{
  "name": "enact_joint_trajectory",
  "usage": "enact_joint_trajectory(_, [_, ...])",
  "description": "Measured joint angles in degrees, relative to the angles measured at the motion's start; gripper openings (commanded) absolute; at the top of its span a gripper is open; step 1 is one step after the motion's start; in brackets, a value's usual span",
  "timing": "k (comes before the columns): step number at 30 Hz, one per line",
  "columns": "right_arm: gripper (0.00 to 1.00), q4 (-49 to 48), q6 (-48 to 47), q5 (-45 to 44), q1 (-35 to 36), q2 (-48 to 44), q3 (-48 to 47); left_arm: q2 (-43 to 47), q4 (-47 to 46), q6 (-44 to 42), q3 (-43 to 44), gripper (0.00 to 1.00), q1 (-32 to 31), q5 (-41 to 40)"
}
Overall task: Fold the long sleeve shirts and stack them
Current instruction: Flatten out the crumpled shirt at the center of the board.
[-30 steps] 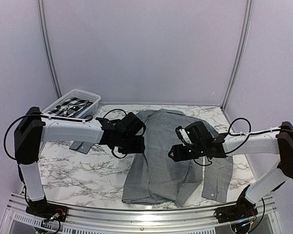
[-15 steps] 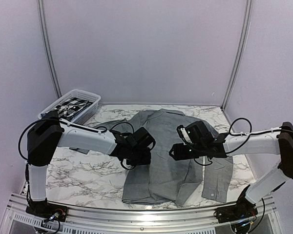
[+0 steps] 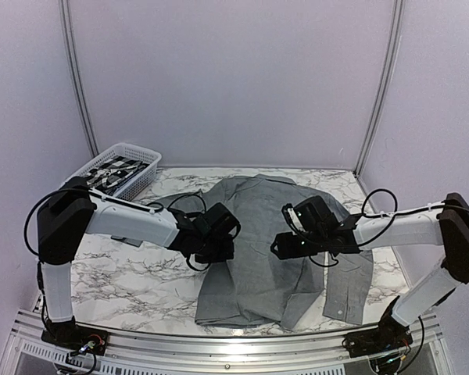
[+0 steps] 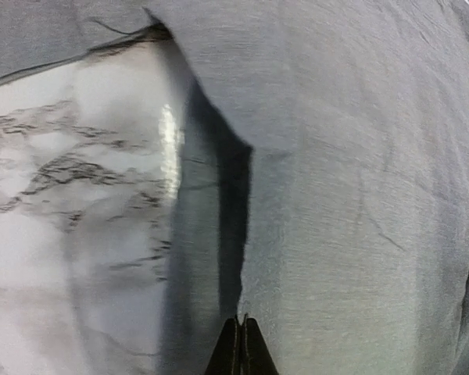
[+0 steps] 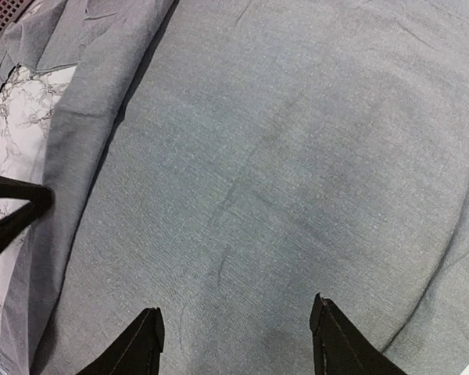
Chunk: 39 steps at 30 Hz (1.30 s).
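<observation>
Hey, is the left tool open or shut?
Shut: the left tool has its tips together at the grey shirt edge; whether cloth is pinched, cannot tell.

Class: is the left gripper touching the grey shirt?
Touching. Left wrist view: the left gripper, shut, meets the grey shirt at its edge.

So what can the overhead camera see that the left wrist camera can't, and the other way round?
Only overhead: both arms, the shirt spread out with its sleeves, the basket at the far left, and the right gripper over the shirt. Only left wrist: a close-up of the left gripper, tips pinched shut right at the shirt's edge, with a dark shadow under that edge. Both: the grey shirt lying on the marble table.
</observation>
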<state>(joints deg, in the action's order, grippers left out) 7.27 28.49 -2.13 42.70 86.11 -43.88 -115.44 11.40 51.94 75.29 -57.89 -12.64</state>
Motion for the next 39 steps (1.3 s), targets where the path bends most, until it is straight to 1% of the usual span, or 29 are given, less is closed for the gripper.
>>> enact_joint_trajectory(3, [0.60, 0.02, 0.00, 0.02, 0.00, 0.37, 0.00, 3.39, 0.07, -1.62, -4.09, 0.00, 2.86, -0.02])
enact_joint_trajectory(7, [0.60, 0.00, -0.02, 0.04, 0.00, 0.96, 0.00, 7.72, 0.00, -4.94, -8.02, 0.00, 9.18, 0.74])
enact_joint_trajectory(12, [0.60, 0.00, -0.22, 0.07, 0.00, 1.66, 0.00, 8.31, -0.20, -10.47, -8.92, 0.00, 16.20, 3.48])
enact_joint_trajectory(16, [0.60, -0.02, -0.33, 0.04, 0.00, 1.77, 0.00, 8.31, -0.52, -13.57, -8.92, 0.02, 19.41, 5.81])
enact_joint_trajectory(17, [0.60, 0.00, -0.42, 0.04, 0.00, 1.77, 0.00, 8.31, -0.55, -13.94, -8.94, 0.03, 19.96, 6.29])
enact_joint_trajectory(18, [0.60, 0.02, -0.46, 0.04, 0.00, 1.77, 0.00, 8.31, -0.59, -14.38, -8.96, 0.08, 20.52, 6.78])
enact_joint_trajectory(21, [0.60, 0.00, -0.66, 0.04, 0.00, 1.77, 0.00, 8.33, -0.85, -15.54, -9.60, 0.17, 21.92, 7.98])
enact_joint_trajectory(23, [0.60, 0.00, -0.70, 0.04, 0.00, 1.77, 0.00, 8.33, -0.76, -16.33, -10.10, 0.29, 22.45, 8.76])
enact_joint_trajectory(24, [0.60, 0.02, -0.72, 0.04, 0.00, 1.77, 0.00, 8.33, -0.70, -16.57, -10.34, 0.33, 22.73, 9.27])
enact_joint_trajectory(28, [0.60, 0.09, -1.07, 0.04, 0.00, 1.77, 0.00, 9.51, -0.63, -17.44, -12.24, 0.43, 22.95, 10.58])
enact_joint_trajectory(32, [0.60, 0.50, -1.36, 0.04, 0.00, 1.75, 0.00, 15.19, 0.70, -17.73, -15.41, 0.45, 22.10, 10.16])
enact_joint_trajectory(34, [0.60, 0.68, -1.53, 0.04, 0.00, 1.70, 0.00, 19.08, 1.31, -17.66, -16.72, 0.46, 20.59, 9.14])
enact_joint_trajectory(36, [0.60, 1.05, -1.57, 0.07, 0.00, 1.53, 0.00, 22.47, 2.27, -17.38, -17.35, 0.47, 17.79, 7.52])
enact_joint_trajectory(39, [0.60, 1.60, -1.77, 0.11, 0.00, 1.18, 0.00, 24.79, 3.78, -16.55, -17.46, 0.48, 11.47, 5.35])
